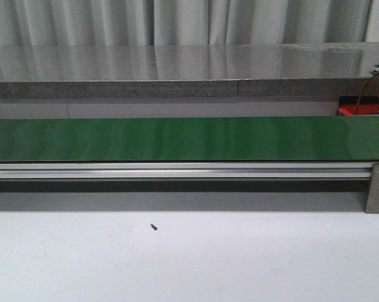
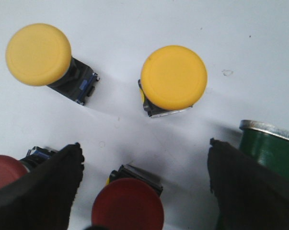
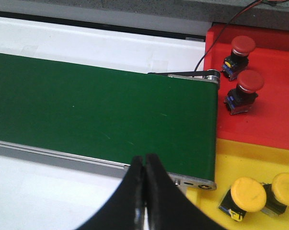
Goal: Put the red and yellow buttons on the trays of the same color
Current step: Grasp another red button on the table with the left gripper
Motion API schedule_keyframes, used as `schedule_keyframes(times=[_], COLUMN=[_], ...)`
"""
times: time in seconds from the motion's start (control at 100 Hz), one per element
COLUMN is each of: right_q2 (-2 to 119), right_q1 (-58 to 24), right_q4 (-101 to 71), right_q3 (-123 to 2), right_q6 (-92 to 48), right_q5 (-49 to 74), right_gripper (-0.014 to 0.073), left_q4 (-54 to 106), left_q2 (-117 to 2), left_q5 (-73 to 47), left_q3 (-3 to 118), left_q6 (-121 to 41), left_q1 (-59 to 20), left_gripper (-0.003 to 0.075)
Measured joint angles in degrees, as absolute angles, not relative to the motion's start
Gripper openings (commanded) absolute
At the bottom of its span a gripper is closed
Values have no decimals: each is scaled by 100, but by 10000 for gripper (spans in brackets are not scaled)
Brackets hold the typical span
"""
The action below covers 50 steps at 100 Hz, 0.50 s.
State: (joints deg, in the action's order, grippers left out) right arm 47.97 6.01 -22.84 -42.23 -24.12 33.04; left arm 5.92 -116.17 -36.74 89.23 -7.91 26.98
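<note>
In the left wrist view my left gripper (image 2: 144,143) is open over a white surface. A red button (image 2: 127,203) lies between its fingers without touching either. A second red button (image 2: 3,170) shows partly behind one finger (image 2: 48,184). Two yellow buttons (image 2: 38,54) (image 2: 173,76) lie farther out. In the right wrist view my right gripper (image 3: 144,157) is shut on nothing, over the belt's near rail. Two red buttons (image 3: 242,50) (image 3: 248,86) stand on the red tray (image 3: 273,120); two yellow buttons (image 3: 247,194) (image 3: 285,184) rest on the yellow tray (image 3: 245,155). Neither gripper appears in the front view.
The long green belt (image 1: 176,138) on its aluminium rail (image 1: 176,170) crosses the front view, with a grey shelf (image 1: 176,69) behind. The red tray (image 1: 359,109) peeks out at the far right behind the belt. The belt's end roller (image 2: 269,148) is beside my left gripper.
</note>
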Motion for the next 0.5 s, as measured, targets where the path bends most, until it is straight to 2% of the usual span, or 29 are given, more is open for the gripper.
schedule_keyframes(times=[0.5], right_q2=[4797], right_q1=[601], right_q4=[-2284], right_q3=[-4223], right_q6=[-2412], right_q5=[3304], right_gripper=[-69], left_q4=[544], left_q2=[-11789], left_q5=[-3770], left_q3=[8923], left_q6=[-800], left_q1=[2698], left_gripper=[505])
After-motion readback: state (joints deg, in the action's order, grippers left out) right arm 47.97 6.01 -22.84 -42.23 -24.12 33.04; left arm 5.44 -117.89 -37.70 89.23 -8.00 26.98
